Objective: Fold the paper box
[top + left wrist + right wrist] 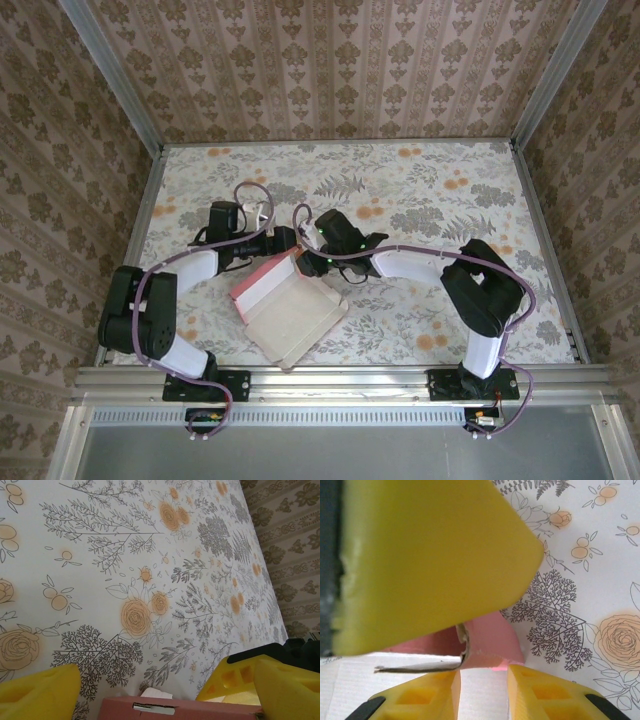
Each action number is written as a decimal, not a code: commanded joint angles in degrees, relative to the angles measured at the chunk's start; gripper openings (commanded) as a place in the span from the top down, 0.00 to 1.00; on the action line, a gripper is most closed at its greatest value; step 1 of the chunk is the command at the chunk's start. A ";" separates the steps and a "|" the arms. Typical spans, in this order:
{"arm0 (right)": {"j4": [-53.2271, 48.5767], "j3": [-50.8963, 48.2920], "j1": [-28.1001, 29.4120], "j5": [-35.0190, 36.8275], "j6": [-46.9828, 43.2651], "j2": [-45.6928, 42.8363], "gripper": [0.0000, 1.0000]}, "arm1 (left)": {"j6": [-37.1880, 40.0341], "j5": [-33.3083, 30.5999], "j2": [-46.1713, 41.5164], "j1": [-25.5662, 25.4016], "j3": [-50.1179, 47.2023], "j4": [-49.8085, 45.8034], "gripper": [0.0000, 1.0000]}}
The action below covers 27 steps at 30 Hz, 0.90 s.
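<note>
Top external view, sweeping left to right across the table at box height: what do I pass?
left arm → paper box → right arm. Both pincers overlap the box's far edge, so they are left out.

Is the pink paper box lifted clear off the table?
No, the paper box lies flat, pale face up, on the floral table, only its pink flap raised at the far edge.

Left gripper [167,682] poised low over the floral table [100,570], jaws wide apart | yellow fingers [40,695] flank the box [200,711], its pink slotted edge between them | wallpapered wall [285,530] beyond the table's edge
</note>
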 commanded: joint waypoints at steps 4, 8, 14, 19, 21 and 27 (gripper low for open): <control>3.84 2.33 0.61 3.69 -1.06 2.35 0.68 | 0.12 4.60 3.46 1.46 2.55 -3.14 0.12; 4.15 3.25 1.04 4.85 -0.95 3.47 0.69 | -0.30 6.65 4.80 2.09 3.99 -3.55 0.13; 5.02 4.20 1.92 6.43 -0.98 5.19 0.69 | 0.55 7.64 6.09 2.87 6.17 -6.35 0.13; 6.46 4.29 2.15 6.51 -0.80 6.06 0.69 | -0.19 8.79 7.04 4.32 6.46 -5.83 0.14; 7.03 4.45 2.19 6.59 -0.80 6.24 0.69 | -0.24 9.19 7.46 4.46 6.69 -5.78 0.15; 6.85 6.95 2.13 6.88 -2.09 8.12 0.69 | -1.37 11.44 9.22 4.65 7.07 -4.44 0.15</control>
